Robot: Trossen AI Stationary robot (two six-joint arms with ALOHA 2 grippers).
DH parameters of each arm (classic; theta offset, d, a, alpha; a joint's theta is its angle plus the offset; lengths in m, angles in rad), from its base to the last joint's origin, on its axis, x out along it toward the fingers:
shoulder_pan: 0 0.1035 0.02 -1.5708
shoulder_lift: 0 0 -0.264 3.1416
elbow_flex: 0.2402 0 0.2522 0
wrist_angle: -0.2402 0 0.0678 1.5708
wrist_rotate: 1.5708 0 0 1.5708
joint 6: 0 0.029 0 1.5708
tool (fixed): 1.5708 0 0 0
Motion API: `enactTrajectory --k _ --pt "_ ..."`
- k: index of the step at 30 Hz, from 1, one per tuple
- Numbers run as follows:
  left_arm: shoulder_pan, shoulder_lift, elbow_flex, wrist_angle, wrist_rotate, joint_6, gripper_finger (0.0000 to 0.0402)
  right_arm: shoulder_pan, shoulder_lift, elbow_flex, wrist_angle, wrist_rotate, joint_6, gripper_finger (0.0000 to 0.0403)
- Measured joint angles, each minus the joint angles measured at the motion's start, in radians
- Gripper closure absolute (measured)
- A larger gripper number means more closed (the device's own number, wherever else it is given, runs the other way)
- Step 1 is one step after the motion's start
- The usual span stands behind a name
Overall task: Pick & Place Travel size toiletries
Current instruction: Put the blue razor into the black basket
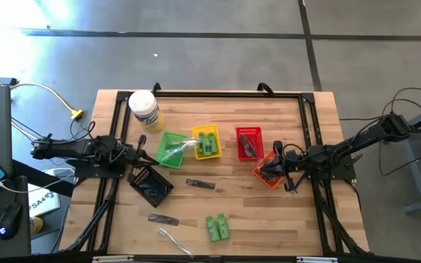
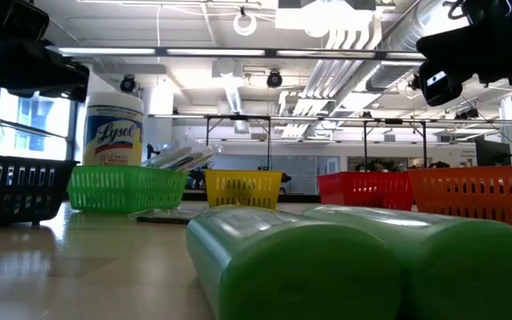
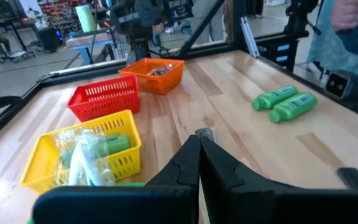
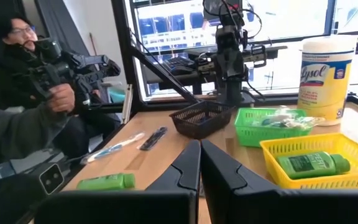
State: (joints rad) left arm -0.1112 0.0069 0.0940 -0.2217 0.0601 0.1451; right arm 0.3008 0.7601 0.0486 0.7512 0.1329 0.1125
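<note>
Two bright green bottles (image 1: 217,227) lie side by side on the table near its near edge and fill the low view's foreground (image 2: 327,267). A black stick (image 1: 199,184) lies mid-table, another dark stick (image 1: 163,219) and a clear-wrapped stick (image 1: 172,239) lie nearer. More green bottles (image 1: 208,144) rest in the yellow basket (image 1: 194,134). My left gripper (image 1: 141,150) is shut, hovering between the black basket (image 1: 150,184) and the green basket (image 1: 170,150). My right gripper (image 1: 272,169) is shut, above the orange basket (image 1: 267,174).
A red basket (image 1: 248,142) with dark pieces stands between the yellow and orange ones. The white jar with a yellow label (image 1: 145,109) stands at the far left. A black frame (image 1: 225,93) runs round the table. A person (image 4: 17,93) sits beyond the near-left side.
</note>
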Motion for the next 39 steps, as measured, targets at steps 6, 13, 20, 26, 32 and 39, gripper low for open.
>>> enactTrajectory --k 6,13,20,26,32,39 --pt "0.0 0.004 -0.001 -0.008 0.009 -0.056 0.0401 0.0 0.0 0.0 -0.013 -0.005 -0.003 0.0398" --pt "0.0 0.004 -0.002 -0.013 0.003 -0.074 0.0401 0.0 0.0 0.0 -0.015 -0.004 0.019 0.0398" --pt "0.0 0.004 -0.003 -0.015 -0.021 -0.074 0.0401 0.0 0.0 0.0 -0.006 0.007 0.024 0.0398" --pt "0.0 0.004 -0.003 -0.015 -0.023 -0.072 0.0401 0.0 0.0 0.0 -0.006 0.007 0.025 0.0398" --pt "0.0 0.004 -0.004 -0.015 -0.026 -0.072 0.0401 0.0 0.0 0.0 -0.007 -0.001 0.025 0.0398" --pt "0.0 0.004 -0.004 -0.015 -0.026 -0.072 0.0401 0.0 0.0 0.0 -0.036 -0.005 0.024 0.0398"
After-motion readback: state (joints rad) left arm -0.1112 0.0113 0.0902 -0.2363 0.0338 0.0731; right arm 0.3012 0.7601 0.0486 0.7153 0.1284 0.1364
